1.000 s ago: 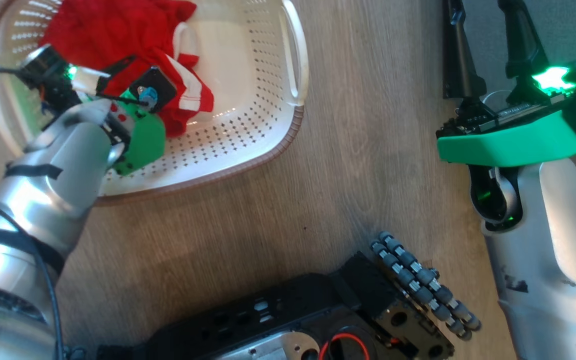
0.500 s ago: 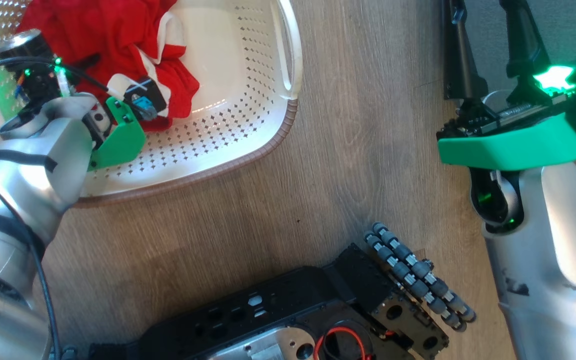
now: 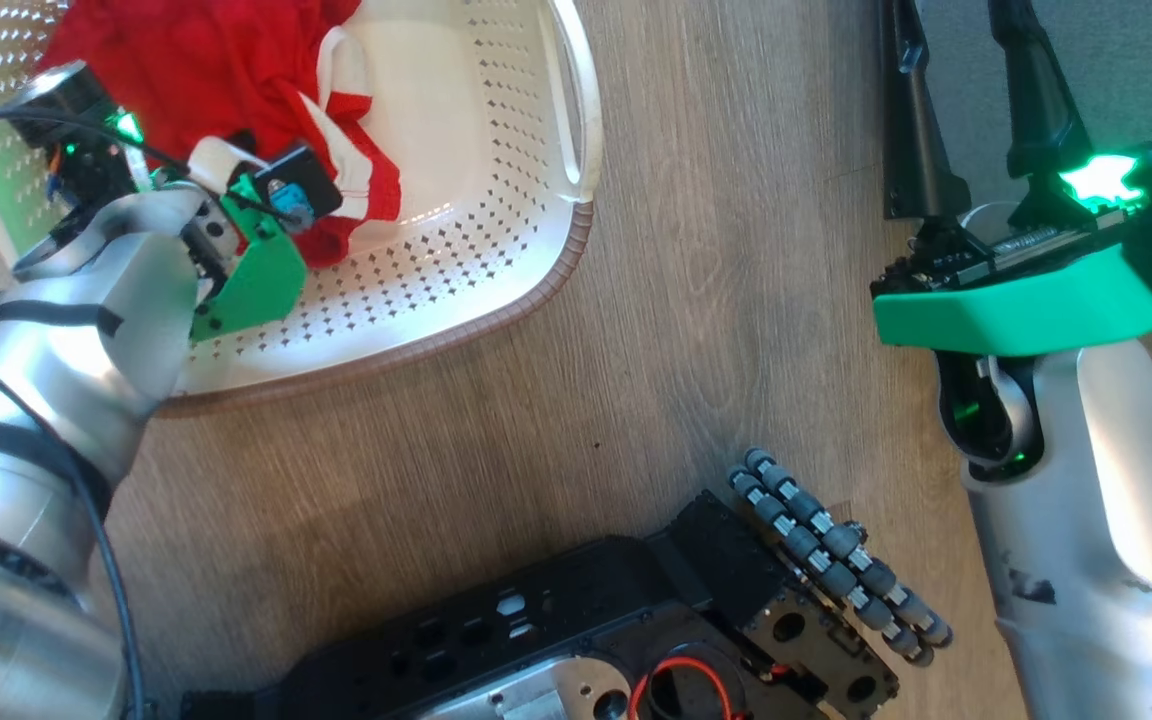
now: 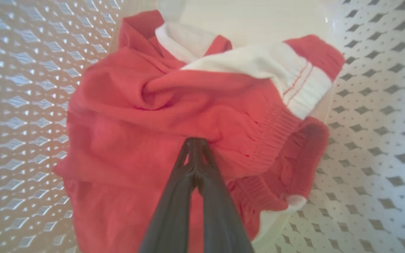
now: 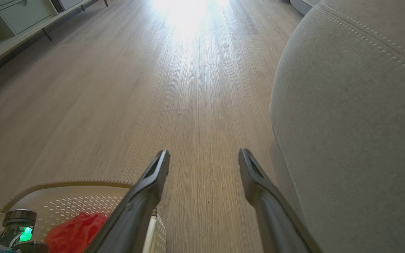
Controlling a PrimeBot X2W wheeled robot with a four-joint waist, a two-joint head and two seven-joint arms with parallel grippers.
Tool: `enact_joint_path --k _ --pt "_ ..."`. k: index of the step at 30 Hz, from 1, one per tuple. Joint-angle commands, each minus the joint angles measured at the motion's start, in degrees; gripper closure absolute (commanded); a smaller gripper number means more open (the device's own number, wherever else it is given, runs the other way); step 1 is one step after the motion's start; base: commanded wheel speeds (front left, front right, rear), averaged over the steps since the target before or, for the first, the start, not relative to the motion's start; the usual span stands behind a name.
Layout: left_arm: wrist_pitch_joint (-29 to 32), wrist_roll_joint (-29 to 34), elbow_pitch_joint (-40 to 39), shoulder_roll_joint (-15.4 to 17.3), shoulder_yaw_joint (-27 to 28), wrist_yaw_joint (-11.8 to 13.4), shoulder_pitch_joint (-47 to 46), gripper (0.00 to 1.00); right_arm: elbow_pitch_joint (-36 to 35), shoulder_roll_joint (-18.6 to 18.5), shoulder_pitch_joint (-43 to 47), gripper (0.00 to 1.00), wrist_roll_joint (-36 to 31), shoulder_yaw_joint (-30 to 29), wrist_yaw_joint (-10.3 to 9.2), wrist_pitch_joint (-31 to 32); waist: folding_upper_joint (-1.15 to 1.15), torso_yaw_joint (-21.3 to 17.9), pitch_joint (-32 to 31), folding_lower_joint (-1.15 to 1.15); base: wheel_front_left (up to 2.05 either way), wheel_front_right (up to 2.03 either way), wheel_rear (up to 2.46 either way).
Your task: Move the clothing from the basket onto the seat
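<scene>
The clothing (image 3: 206, 60), bright red with white trim, lies bunched in the cream perforated basket (image 3: 496, 320) at the upper left of the head view. My left arm (image 3: 86, 330) reaches into the basket from the near side. In the left wrist view my left gripper (image 4: 196, 141) is shut, its tips pinching a fold of the red clothing (image 4: 146, 116) inside the basket. My right gripper (image 5: 204, 154) hangs open and empty over the floor, beside the grey seat (image 5: 357, 123). The head view has the right gripper (image 3: 966, 60) by the seat's edge (image 3: 1136, 60).
Bare wooden floor (image 3: 716, 300) separates the basket from the seat. My black base with its grey rollers (image 3: 836, 560) sits at the bottom centre. A low cabinet (image 5: 19, 14) stands far off at the left of the right wrist view.
My left gripper has gone from open to shut on the red clothing, and its wrist has shifted slightly inside the basket. The right arm has hardly moved.
</scene>
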Motion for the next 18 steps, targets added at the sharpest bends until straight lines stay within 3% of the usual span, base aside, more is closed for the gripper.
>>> enact_joint_path --k 1,7,18 --pt "-0.88 -0.86 -0.49 0.33 1.48 0.42 1.03 1.0 -1.26 0.4 1.3 0.0 0.37 0.65 -0.01 -0.37 0.0 0.04 -0.2 0.0 0.0 0.0 0.0" --pt "-2.87 -4.61 -1.48 -1.06 3.83 1.35 2.12 1.0 -0.36 0.4 -0.95 0.0 -0.52 0.41 -0.01 -0.37 0.0 0.75 -2.81 0.0 0.0 0.0 0.0" --pt "-3.61 -11.93 -11.8 -4.28 7.64 1.61 8.78 1.0 2.8 0.4 -1.31 0.0 -6.0 -1.77 -0.01 -0.37 0.0 7.28 -13.38 0.0 0.0 0.0 0.0"
